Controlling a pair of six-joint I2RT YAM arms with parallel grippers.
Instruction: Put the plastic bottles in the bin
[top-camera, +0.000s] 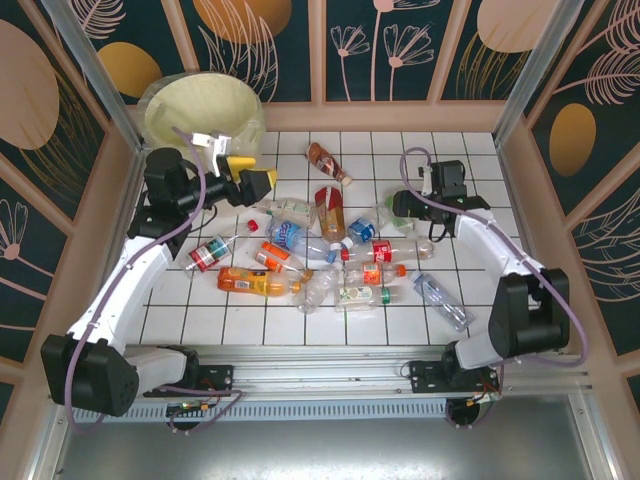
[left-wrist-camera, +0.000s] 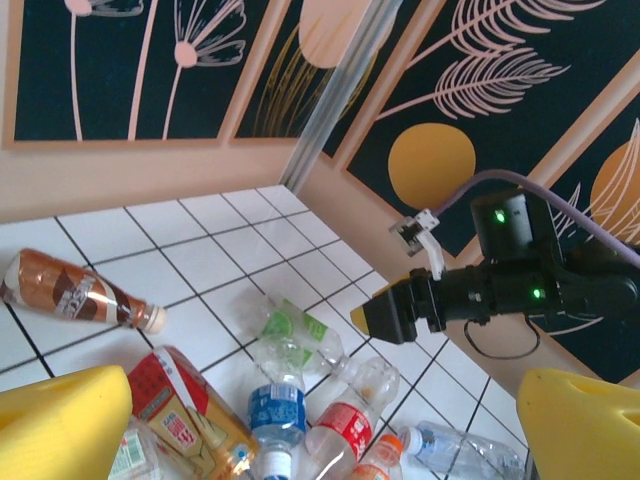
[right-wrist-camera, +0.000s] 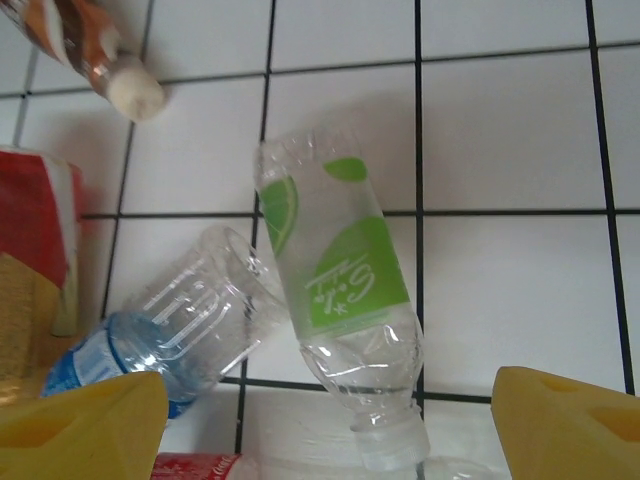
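Right claw (right-wrist-camera: 328, 425) spread (yellow pads (right-wrist-camera: 80, 420)), green-label bottle (right-wrist-camera: 335, 270) between — touching neither

Brown bottle (right-wrist-camera: 85, 45) — cut off at the right wrist view's top.

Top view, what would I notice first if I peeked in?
A jumble of plastic bottles lying on the white tiled table, right in the middle. Then the big white bin in the far left corner, and the right gripper hovering open over a green-labelled bottle.
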